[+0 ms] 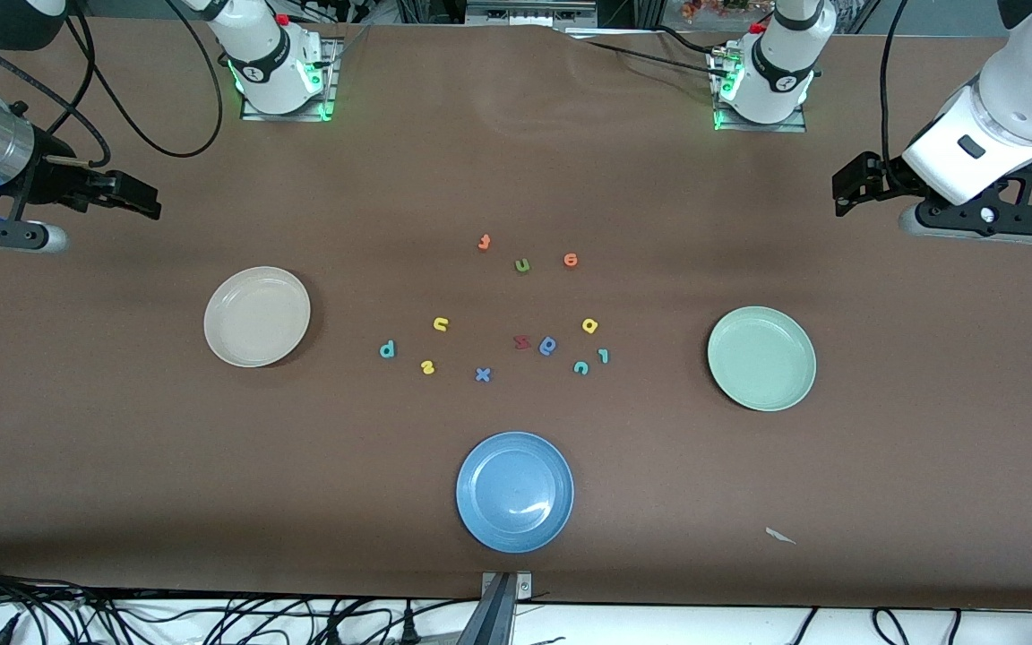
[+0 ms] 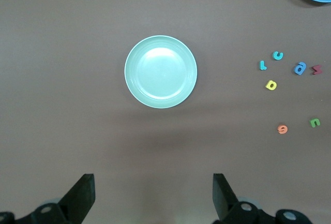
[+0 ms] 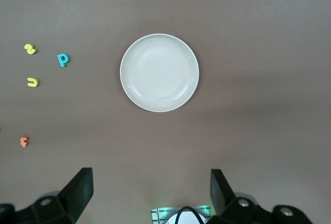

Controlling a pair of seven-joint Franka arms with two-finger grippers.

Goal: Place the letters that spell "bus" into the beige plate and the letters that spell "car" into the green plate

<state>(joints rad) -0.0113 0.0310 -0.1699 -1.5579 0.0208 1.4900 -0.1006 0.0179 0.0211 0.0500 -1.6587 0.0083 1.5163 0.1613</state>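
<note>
Both arms wait raised at the table's ends, and nothing is held by either.

The left gripper [image 2: 152,195] hangs with its two black fingers [image 2: 83,195] spread wide and nothing between them, over bare brown table at the left arm's end. Below it and nearer the front camera lies the round, shallow, pale mint-green plate [image 1: 761,357], with nothing in it. From this gripper toward the table's middle, past the plate, lie the tiny teal foam "r" [image 1: 604,356], the tiny teal foam "c" [image 1: 580,367] just beside it, and the tiny yellow foam "a" [image 1: 589,326] near both.

The right gripper [image 3: 150,193] likewise stands released, fingers [image 3: 77,190] wide apart and gripping nothing, over bare table at the right arm's end. Below it and nearer the front camera lies the round, shallow, cream-beige plate [image 1: 257,315], also holding nothing. From this gripper toward the middle, past that plate, lie the tiny teal foam "b" [image 1: 387,348], the tiny yellow foam "u" [image 1: 441,324] and the tiny yellow foam "s" [image 1: 427,366], near one another but apart.

Between the two letter groups sit a dark red foam letter [image 1: 521,341] beside a blue round-bowled foam letter [image 1: 548,345], and a blue foam "x" [image 1: 482,374]. A round blue plate [image 1: 514,491] lies well apart from both grippers, nearest the front camera.
</note>
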